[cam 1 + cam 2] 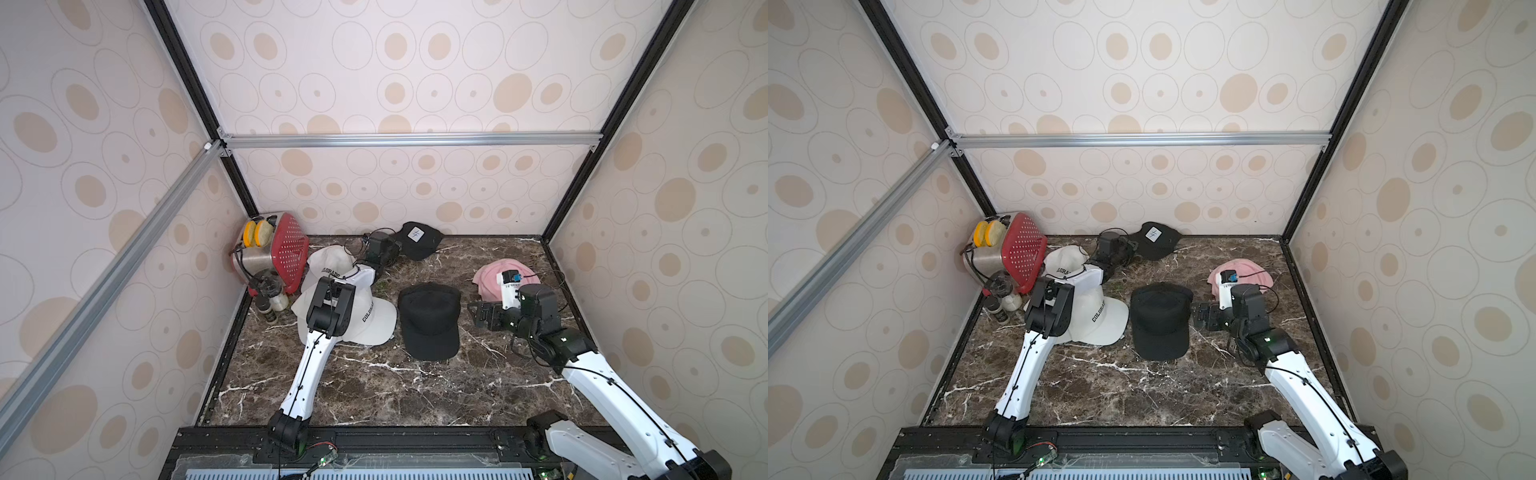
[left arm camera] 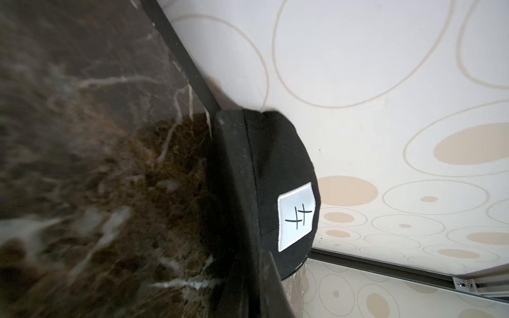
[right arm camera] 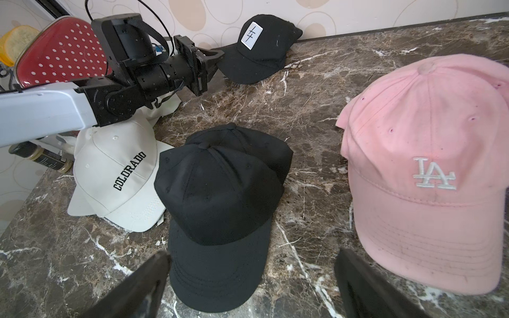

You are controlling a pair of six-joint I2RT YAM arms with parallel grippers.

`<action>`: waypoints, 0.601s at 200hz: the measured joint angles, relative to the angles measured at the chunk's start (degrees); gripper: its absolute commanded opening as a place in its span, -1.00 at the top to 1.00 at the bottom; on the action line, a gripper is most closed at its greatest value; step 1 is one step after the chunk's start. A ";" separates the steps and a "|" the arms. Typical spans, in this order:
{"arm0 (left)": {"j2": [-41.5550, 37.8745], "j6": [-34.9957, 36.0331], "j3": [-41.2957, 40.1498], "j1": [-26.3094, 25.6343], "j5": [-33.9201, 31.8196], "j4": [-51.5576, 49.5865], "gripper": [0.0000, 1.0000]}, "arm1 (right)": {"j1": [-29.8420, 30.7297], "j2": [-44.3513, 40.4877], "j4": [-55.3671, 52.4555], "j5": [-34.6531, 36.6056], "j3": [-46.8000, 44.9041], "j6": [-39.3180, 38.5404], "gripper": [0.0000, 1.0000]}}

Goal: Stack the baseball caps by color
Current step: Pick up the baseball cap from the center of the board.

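Counting the white caps (image 1: 374, 328) beats us: the left arm lies across that pile, so we only read two "COLORADO" fronts in a top view. Same deal with the pink cap (image 3: 429, 170) from above: the right wrist covers half of it, and we can't tell if another sits under it.

Reply: Yep, we see that too. The left wrist view is mostly smeared counter (image 2: 82, 165), and the left tool (image 3: 214, 59) barely shows there. From the right wrist view we get it stretched low toward the back wall, fingers pinched together on the brim of the black patch cap (image 3: 259, 52).

OP: And the right tool (image 1: 478, 318) hangs fairly high with fingers wide apart, nothing in it, between the pink cap and the stacked black caps (image 1: 430, 320) mid-counter. Dark veined marble, oval-print walls, toaster (image 1: 257, 259) in the far left corner.
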 measured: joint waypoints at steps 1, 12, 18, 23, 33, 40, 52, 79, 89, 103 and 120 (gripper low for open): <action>0.00 -0.02 -0.07 0.00 0.02 0.09 1.00 | 0.00 0.00 0.00 -0.02 -0.02 0.00 -0.96; -0.11 -0.02 -0.92 0.09 0.37 1.57 1.00 | 0.00 0.00 0.33 -0.24 -0.26 0.02 -0.96; -0.39 -0.02 -1.70 0.15 0.63 2.58 1.00 | 0.00 0.00 0.55 -0.33 -0.55 0.07 -0.96; -0.85 -0.02 -2.62 0.20 0.76 3.39 1.00 | 0.00 0.00 0.76 -0.39 -0.85 0.20 -0.96; -2.19 -0.02 -4.87 0.28 1.09 5.07 1.00 | 0.00 0.04 1.09 -0.39 -1.53 0.42 -0.96; -3.41 0.02 -6.64 0.35 1.33 6.05 1.00 | 0.00 0.15 1.36 -0.37 -2.01 0.63 -0.96; -5.88 0.13 -9.86 0.46 1.81 7.41 1.00 | 0.00 0.55 1.86 -0.33 -2.64 1.05 -0.96; -12.61 1.66 -16.26 0.83 2.25 9.97 1.00 | 0.00 2.12 3.28 -0.15 -2.80 1.53 -0.96; -15.17 2.05 -18.05 1.11 2.45 11.02 1.00 | 0.00 2.64 3.69 -0.11 -2.78 1.53 -0.97; -18.58 2.34 -20.59 1.68 2.99 13.29 1.00 | 0.00 3.23 4.04 0.20 -2.69 1.51 -1.00; -23.26 2.45 -24.85 2.38 3.56 16.92 1.00 | 0.00 3.80 4.31 1.16 -2.10 1.57 -1.00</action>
